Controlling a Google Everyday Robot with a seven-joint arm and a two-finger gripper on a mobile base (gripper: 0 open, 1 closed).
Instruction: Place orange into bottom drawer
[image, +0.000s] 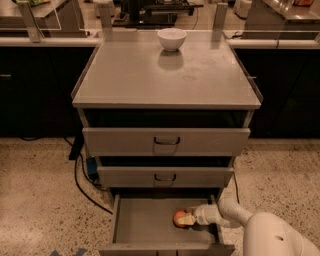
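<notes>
The robot's arm (234, 214) is cased in smooth off-white plastic with a faint gloss. At the lower right it swells into a big rounded shell (277, 239), pale grey-white and shadowed along its underside. From there a slimmer curved link runs to a short cylindrical wrist (206, 214), set off by a thin dark seam. The end effector (188, 219), cream-coloured and a touch yellower than the rest, sits inside the bottom drawer (145, 222), toward its right side.

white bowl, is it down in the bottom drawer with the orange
No, the white bowl stands on the cabinet top, while the orange is in the open bottom drawer with the gripper close beside it.
</notes>
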